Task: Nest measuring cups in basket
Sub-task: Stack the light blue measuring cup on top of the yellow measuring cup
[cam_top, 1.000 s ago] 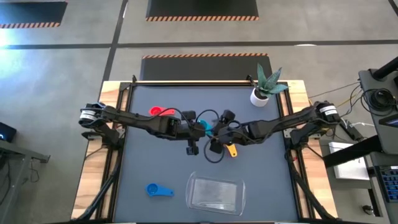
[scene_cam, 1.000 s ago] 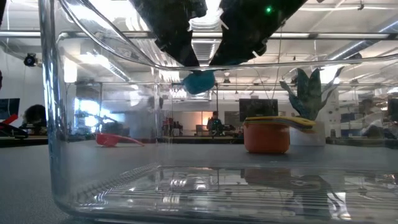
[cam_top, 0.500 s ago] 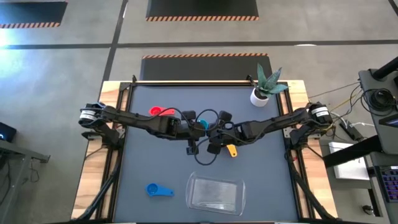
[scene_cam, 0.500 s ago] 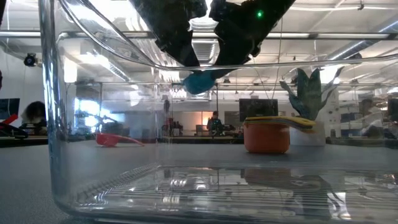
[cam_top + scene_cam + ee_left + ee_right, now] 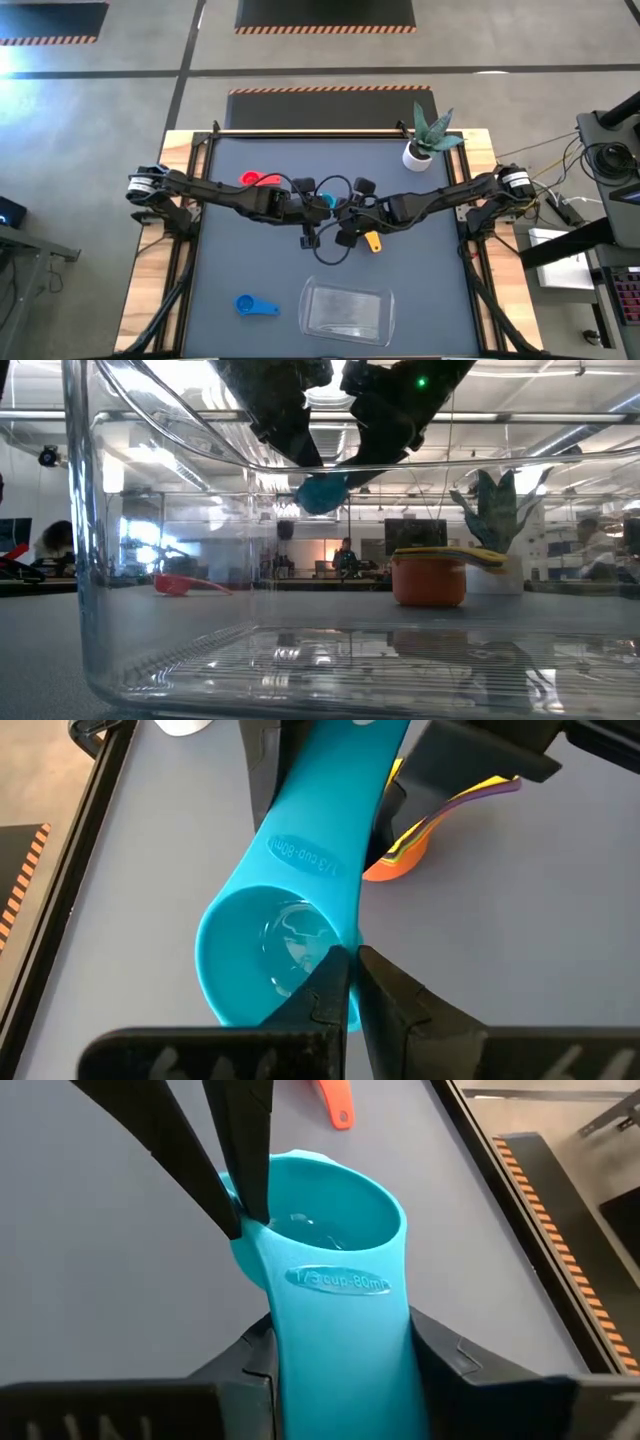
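A teal measuring cup (image 5: 335,1270) is passed mid-air: rim pinched by the left pincer (image 5: 348,982), handle clamped by the right pincer (image 5: 340,1342) (release judged next).

Potted plant (image 5: 428,138) on table (image 5: 230,250)

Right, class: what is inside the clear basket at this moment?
Nothing: the basket holds no cups; only its ribbed floor shows. The teal cup hangs above the table between both end effectors.
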Motion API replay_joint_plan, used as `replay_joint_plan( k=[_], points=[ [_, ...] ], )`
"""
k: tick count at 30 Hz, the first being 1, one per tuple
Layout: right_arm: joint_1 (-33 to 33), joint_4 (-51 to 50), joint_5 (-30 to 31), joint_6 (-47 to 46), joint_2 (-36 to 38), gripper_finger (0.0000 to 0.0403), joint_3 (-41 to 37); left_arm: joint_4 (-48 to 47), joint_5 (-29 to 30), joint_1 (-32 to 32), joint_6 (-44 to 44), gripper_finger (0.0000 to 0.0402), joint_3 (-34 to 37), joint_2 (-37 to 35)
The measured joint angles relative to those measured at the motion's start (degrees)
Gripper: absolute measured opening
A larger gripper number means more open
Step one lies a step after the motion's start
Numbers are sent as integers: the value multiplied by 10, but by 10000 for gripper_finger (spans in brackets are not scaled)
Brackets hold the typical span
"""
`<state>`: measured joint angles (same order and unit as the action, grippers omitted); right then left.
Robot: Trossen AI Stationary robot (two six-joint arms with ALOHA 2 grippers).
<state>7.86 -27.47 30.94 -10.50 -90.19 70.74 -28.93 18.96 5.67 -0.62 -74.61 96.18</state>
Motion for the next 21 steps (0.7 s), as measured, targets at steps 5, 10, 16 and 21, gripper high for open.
replay_joint_plan(
  k=[5,10,16,21],
  points=[
    [0,-5,0,0,0,103,-1,0,0,0,0,0,0,0],
    [0,-11,-15,-9,0,100,-1,-1,-2,0,0,0,0,0],
    [-2,-11,-50,-31,1,106,-1,-4,-5,1,1,0,0,0],
    [-3,-9,-66,-39,2,135,-1,-6,1,0,3,0,3,0]
  ],
)
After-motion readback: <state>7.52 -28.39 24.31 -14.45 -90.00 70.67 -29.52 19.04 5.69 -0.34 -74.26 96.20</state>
